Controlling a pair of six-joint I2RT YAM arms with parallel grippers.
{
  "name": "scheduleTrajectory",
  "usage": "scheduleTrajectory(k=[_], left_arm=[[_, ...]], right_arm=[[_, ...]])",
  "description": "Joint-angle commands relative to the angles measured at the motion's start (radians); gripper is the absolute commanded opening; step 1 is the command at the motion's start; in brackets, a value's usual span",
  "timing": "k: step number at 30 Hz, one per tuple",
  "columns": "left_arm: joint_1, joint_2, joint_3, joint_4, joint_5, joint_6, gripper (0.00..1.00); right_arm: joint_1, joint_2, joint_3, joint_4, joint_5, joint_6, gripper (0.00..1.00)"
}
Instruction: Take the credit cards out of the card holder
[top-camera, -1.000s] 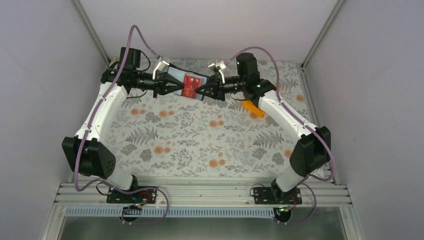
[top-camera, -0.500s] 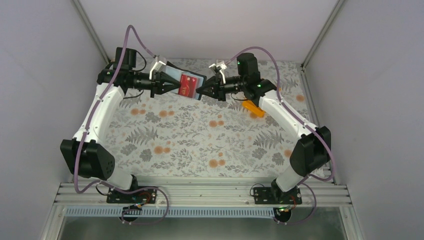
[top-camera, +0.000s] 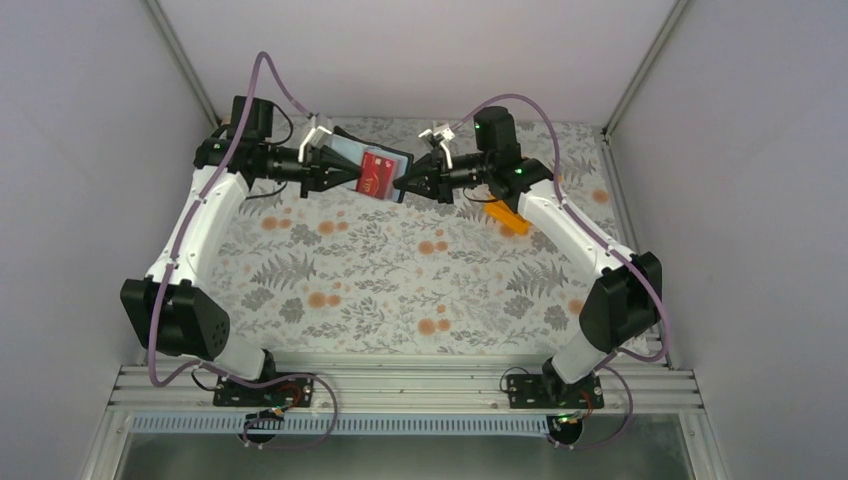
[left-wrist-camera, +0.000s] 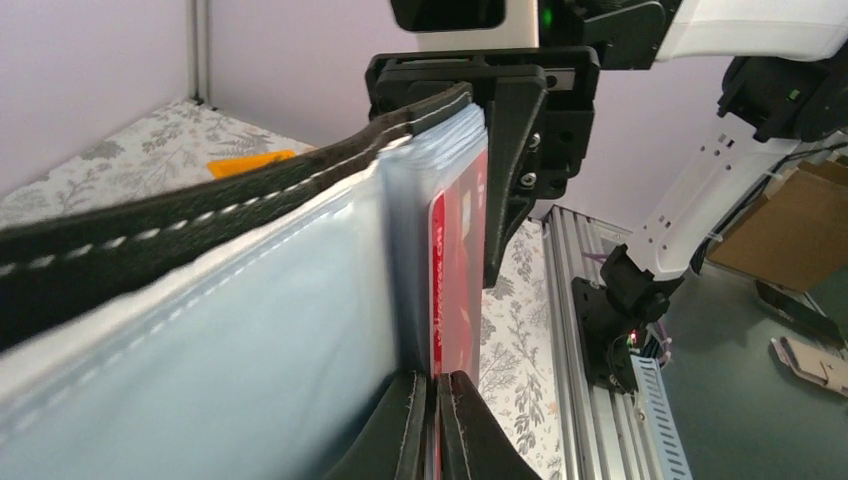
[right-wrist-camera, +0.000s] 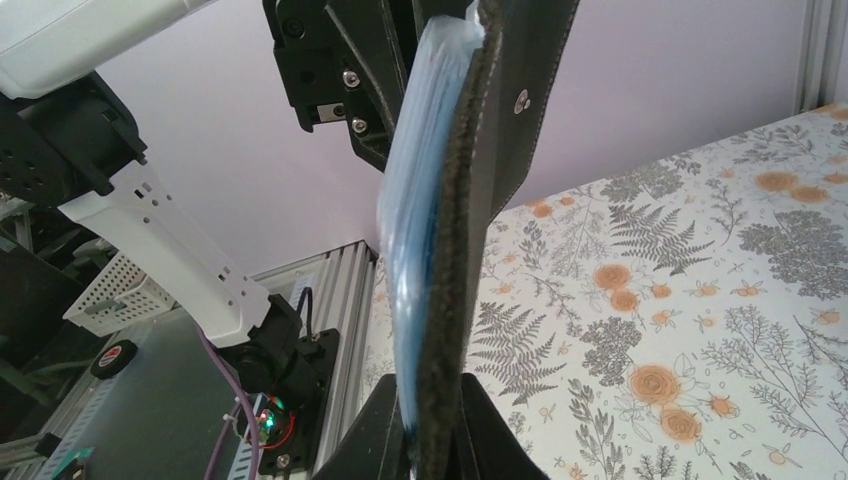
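While its jaws stand almost fully together, the left gripper (left-wrist-camera: 432, 388) pinches the near edge of a red credit card (left-wrist-camera: 462, 270). Only a thin slit separates its fingers (left-wrist-camera: 398, 440), and the card's edge runs down into that slit. It cannot be told whether the grey-blue pocket layer just beside the card is also caught.

The credit card sits in the pocket stack of the card holder (left-wrist-camera: 200, 225), with its red face exposed on the outermost layer. The card holder is open and held on edge, clear of the table. Its black stitched outer skin is on one side and the grey-blue pockets on the other.

The right gripper (right-wrist-camera: 430, 395) is clamped on the opposite end of the card holder. In the right wrist view, the black skin and the blue pocket bundle fill the narrow gap between its fingers. A small metal snap (right-wrist-camera: 519, 98) shows on the black tab above them.

In the top view, both arms reach to the far part of the table (top-camera: 400, 280) and the grippers point at each other. The card holder spans the space between them, red card uppermost. A flat orange piece (top-camera: 507, 217) lies on the flowered cover beside the right arm, apart from the card holder.
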Motion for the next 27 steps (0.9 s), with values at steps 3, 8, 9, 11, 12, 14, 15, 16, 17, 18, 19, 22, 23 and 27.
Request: scheduleTrajectory(k=[3,8,9,11,12,14,15,16,17,18,19,22,23,27], left_arm=[[-0.016,-0.006,0.022,-0.033,0.046,0.092,0.19],[-0.024,0.001,0.019,0.014,0.012,0.048,0.22],[-0.029,0.003,0.021,0.027,0.003,0.036,0.23],[-0.037,0.007,0.024,0.048,-0.006,0.020,0.26],[-0.041,0.012,0.032,0.050,-0.008,0.017,0.28],[-0.058,0.024,0.048,0.044,-0.010,0.017,0.32],[-0.066,0.028,0.055,0.042,-0.012,0.015,0.32],[-0.072,0.032,0.060,0.039,-0.014,0.015,0.32],[-0.073,0.035,0.060,0.035,-0.011,0.015,0.32],[-0.075,0.036,0.062,0.031,-0.008,0.018,0.30],[-0.075,0.037,0.064,0.021,-0.004,0.026,0.25],[-0.071,0.033,0.074,-0.015,0.005,0.057,0.07],[-0.066,0.030,0.074,-0.025,0.013,0.064,0.04],[-0.047,0.032,0.078,-0.082,0.030,0.110,0.04]], right_arm=[[-0.010,0.006,0.027,-0.024,-0.066,-0.036,0.04],[-0.009,0.009,0.032,-0.033,-0.074,-0.045,0.04],[-0.009,0.009,0.032,-0.033,-0.076,-0.045,0.04],[-0.008,0.010,0.032,-0.035,-0.082,-0.048,0.04],[-0.008,0.010,0.032,-0.038,-0.085,-0.050,0.04],[-0.006,0.010,0.034,-0.042,-0.086,-0.055,0.04],[-0.006,0.010,0.034,-0.045,-0.085,-0.058,0.04],[-0.006,0.008,0.034,-0.048,-0.086,-0.060,0.04],[-0.006,0.006,0.034,-0.050,-0.085,-0.062,0.04],[-0.006,0.004,0.033,-0.052,-0.086,-0.065,0.04],[-0.006,0.001,0.032,-0.054,-0.085,-0.067,0.04],[-0.007,-0.007,0.029,-0.063,-0.082,-0.080,0.04],[-0.008,-0.009,0.028,-0.069,-0.080,-0.086,0.04],[-0.010,-0.005,0.024,-0.080,-0.079,-0.095,0.04]])
